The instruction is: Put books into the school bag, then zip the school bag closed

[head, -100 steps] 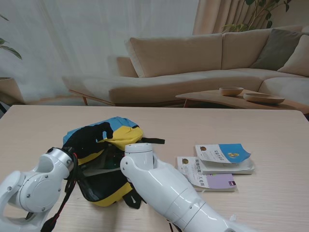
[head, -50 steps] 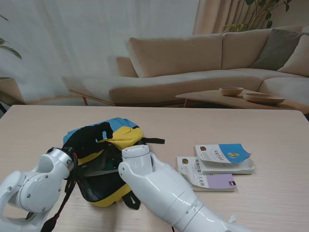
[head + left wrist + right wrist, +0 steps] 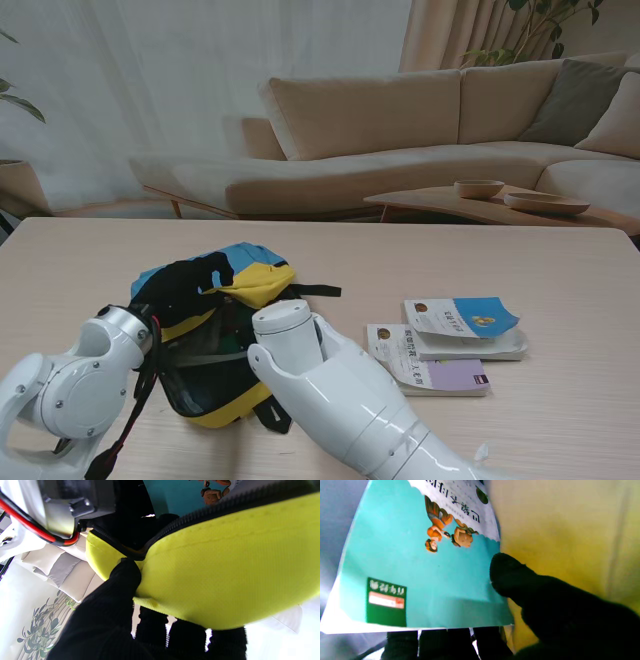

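Note:
The yellow, blue and black school bag (image 3: 215,400) lies open near me, left of centre. My left hand (image 3: 117,600), in a black glove, is shut on the bag's yellow edge (image 3: 225,567) beside the zip, thumb on top and fingers underneath. My right arm (image 3: 330,390) reaches into the opening, and the stand view hides that hand. In the right wrist view my right hand (image 3: 545,610) is opening around a teal book (image 3: 420,567), thumb on the cover, against the yellow lining (image 3: 570,530). The left wrist view shows that teal book (image 3: 175,495) inside the bag.
To the right of the bag lie a teal-and-white book (image 3: 462,318) on a white one, and nearer me a white-and-purple book (image 3: 430,372). Black straps (image 3: 310,292) trail from the bag. A sofa and low table stand beyond the table's far edge.
My right wrist has slid slightly within the bag's opening. The yellow flap has shifted a little. The left arm and the books on the table have not moved.

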Controlling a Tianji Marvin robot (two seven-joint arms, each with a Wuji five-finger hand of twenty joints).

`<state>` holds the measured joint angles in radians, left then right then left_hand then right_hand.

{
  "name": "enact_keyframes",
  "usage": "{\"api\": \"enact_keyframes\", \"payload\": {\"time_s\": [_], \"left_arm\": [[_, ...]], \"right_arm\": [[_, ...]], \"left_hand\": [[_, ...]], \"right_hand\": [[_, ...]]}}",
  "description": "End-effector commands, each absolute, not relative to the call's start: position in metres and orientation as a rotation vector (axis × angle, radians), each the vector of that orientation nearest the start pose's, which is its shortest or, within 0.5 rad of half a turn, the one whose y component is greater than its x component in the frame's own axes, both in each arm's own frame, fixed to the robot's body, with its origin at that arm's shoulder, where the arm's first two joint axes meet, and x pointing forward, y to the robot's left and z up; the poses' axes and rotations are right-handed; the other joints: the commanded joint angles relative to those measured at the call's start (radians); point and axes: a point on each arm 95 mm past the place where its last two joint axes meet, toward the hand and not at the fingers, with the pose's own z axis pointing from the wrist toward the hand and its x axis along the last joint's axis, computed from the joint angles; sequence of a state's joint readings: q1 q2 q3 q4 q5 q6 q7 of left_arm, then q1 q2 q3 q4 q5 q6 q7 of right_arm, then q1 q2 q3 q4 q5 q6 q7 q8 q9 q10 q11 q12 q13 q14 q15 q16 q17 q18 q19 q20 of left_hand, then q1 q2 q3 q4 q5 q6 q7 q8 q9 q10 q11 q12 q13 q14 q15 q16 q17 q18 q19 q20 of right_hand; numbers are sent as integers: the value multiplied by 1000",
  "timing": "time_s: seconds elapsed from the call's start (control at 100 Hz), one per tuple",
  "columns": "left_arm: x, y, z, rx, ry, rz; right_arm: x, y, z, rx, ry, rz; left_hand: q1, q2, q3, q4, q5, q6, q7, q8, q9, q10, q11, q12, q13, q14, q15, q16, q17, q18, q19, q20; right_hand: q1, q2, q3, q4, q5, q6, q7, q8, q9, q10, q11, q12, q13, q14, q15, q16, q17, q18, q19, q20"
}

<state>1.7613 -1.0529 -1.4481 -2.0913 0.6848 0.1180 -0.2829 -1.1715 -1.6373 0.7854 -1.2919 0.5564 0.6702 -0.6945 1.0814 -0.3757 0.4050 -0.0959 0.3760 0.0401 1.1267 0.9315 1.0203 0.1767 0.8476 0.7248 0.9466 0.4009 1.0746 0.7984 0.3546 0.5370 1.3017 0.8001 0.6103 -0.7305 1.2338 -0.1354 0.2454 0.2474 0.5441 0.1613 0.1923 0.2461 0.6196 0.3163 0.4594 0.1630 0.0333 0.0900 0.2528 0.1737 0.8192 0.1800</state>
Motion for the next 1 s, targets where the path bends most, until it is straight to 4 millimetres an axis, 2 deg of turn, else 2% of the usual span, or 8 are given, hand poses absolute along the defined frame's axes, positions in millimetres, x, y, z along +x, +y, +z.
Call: {"api": "enact_keyframes", "payload": {"time_s": [0.0, 0.27, 0.46, 0.58, 0.72, 0.87, 0.93, 0.99], "left_arm": [[351, 5, -207, -1459, 1385, -1683], [355, 5, -208, -1454, 1379, -1679], [357, 7, -210, -1459, 1374, -1671], [360, 8, -212, -1465, 1366, -1667], [362, 8, -213, -1471, 1368, -1664], [363, 8, -212, -1469, 1371, -1664], [364, 8, -212, -1468, 1375, -1662], [364, 8, -212, -1466, 1375, -1662]], "right_arm": [[421, 262, -315, -2760, -403, -1373], [412, 257, -309, -2715, -435, -1443], [403, 252, -309, -2657, -477, -1465], [397, 249, -311, -2640, -522, -1490], [395, 248, -314, -2639, -546, -1481], [395, 248, -316, -2649, -527, -1479], [394, 248, -317, -2656, -508, -1495], [394, 247, -318, -2658, -509, -1518]], "left_hand": [[78, 49, 4, -1, -40, -9, 30, 17, 27, -41, 65, 26, -4, 37, 11, 8, -13, 39, 26, 21], [79, 48, 5, -1, -40, -6, 31, 17, 28, -40, 66, 27, -2, 37, 12, 8, -10, 42, 28, 22], [78, 48, 5, -2, -40, -8, 32, 17, 28, -41, 67, 27, -2, 36, 13, 9, -9, 42, 28, 23], [79, 47, 5, -1, -40, -8, 32, 17, 29, -40, 68, 27, -1, 36, 13, 9, -9, 41, 28, 23], [79, 48, 6, -1, -40, -8, 32, 16, 28, -39, 68, 27, -1, 36, 14, 9, -8, 41, 29, 24], [79, 48, 5, -2, -40, -7, 33, 16, 29, -40, 69, 28, -1, 37, 14, 9, -8, 41, 29, 24], [78, 48, 5, -2, -40, -8, 33, 16, 28, -41, 69, 28, 0, 35, 14, 9, -8, 41, 29, 24], [78, 48, 5, -2, -40, -7, 33, 16, 28, -39, 69, 28, 0, 36, 14, 9, -8, 41, 29, 24]], "right_hand": [[-42, -3, -40, 8, -46, -16, -4, -26, -29, -30, -36, -34, -57, -23, -39, -35, -25, -43, -33, -31], [-81, 29, -16, 5, -154, -57, -45, -114, -22, -105, -338, -147, -226, -125, -55, -65, -243, -161, -12, -15], [-59, 126, -80, 11, -151, -114, -77, -145, -20, -169, -371, -154, -261, -200, -54, -66, -316, -243, 19, 0], [-68, 195, -137, 19, -132, -152, -241, -177, -26, -220, -501, -211, -359, -264, -33, -32, -305, -289, -179, -116], [-56, 254, -193, 23, -76, -170, -561, -143, -39, -250, -617, -262, -384, -299, -71, -85, -293, -324, -328, -182], [-34, 267, -204, 26, -77, -168, -577, -116, -9, -241, -669, -325, -383, -289, -65, -82, -289, -322, -314, -151], [-16, 261, -192, 24, -84, -163, -551, 0, 20, -228, -662, -322, -373, -271, -53, -22, -299, -312, -221, -119], [-11, 259, -187, 25, -79, -160, -546, 24, 32, -220, -659, -321, -364, -262, -41, -12, -293, -306, -202, -116]]}}
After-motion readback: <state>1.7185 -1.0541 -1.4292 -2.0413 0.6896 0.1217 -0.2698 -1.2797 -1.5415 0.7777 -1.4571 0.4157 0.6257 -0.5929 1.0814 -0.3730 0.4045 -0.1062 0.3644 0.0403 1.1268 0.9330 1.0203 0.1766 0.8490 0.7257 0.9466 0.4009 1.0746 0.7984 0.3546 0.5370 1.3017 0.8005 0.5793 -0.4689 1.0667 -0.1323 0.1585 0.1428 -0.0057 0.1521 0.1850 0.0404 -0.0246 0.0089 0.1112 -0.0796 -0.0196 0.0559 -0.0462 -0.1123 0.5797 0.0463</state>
